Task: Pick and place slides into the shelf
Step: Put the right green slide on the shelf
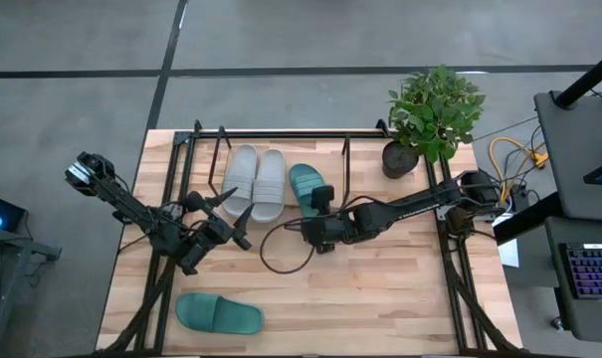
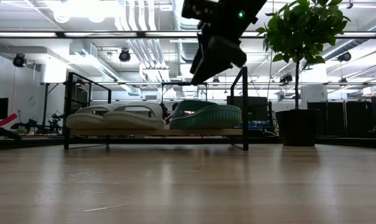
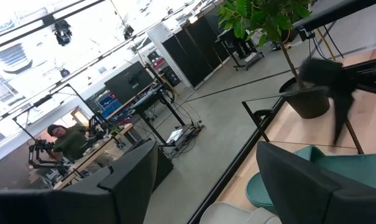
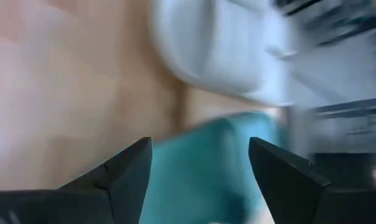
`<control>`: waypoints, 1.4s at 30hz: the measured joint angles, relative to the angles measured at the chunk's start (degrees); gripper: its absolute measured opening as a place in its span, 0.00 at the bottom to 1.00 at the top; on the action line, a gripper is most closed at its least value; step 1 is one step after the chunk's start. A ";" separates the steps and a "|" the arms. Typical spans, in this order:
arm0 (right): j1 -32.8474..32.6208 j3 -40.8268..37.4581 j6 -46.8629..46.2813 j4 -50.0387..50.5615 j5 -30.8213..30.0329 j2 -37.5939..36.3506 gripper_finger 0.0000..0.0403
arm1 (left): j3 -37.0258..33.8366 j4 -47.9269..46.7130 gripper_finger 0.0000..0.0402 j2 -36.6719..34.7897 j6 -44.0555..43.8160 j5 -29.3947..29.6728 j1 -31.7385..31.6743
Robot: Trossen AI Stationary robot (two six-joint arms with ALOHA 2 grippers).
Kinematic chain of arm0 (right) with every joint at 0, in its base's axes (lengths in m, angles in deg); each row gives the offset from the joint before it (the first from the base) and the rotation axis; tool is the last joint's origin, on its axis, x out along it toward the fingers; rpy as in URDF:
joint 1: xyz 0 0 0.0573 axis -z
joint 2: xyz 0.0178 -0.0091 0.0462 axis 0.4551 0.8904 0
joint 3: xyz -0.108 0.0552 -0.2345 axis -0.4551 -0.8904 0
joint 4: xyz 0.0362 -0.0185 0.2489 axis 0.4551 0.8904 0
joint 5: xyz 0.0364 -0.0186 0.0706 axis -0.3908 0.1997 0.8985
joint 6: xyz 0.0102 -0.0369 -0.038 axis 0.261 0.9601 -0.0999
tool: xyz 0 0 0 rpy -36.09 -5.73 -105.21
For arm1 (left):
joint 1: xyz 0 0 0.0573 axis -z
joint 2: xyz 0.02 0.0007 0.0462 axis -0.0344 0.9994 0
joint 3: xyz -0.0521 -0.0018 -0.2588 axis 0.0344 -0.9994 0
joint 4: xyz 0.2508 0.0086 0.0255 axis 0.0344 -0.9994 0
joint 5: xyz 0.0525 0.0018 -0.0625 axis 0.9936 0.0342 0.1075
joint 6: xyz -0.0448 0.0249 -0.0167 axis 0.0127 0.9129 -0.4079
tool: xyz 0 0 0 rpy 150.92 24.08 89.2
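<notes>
The shelf (image 1: pixel 281 135) stands along the table's far edge. On its board (image 2: pixel 156 132) two light grey slides (image 1: pixel 254 182) and one teal slide (image 1: pixel 304 183) lie side by side on their soles. The second teal slide (image 1: pixel 218 314) lies flat on the table near the near-left corner. My right gripper (image 1: pixel 318 201) is open and hovers above the near end of the shelved teal slide (image 2: pixel 206 116), clear of it in the low view. That slide shows blurred below the right gripper (image 4: pixel 200 168). My left gripper (image 1: pixel 233 217) is open just in front of the grey slides, raised, touching nothing.
A potted plant (image 1: pixel 432 114) stands at the table's far right corner beside the shelf. A dark cable loop (image 1: pixel 281 254) hangs below the right arm over the table's middle. Bare wood lies between the shelf and the near teal slide. A person shows far off in the room (image 3: pixel 66 140).
</notes>
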 joint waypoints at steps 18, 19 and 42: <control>8.05 -1.70 12.52 0.08 -1.95 3.73 0.62 | 0.00 0.00 0.64 -0.02 0.00 0.02 0.00; 8.21 -1.68 12.90 -0.40 -2.25 4.15 0.62 | 0.00 0.00 0.64 -0.03 0.02 0.05 0.00; 11.81 0.20 13.65 -3.42 -5.20 7.81 0.56 | 0.00 -0.02 0.64 -0.04 0.26 0.20 0.00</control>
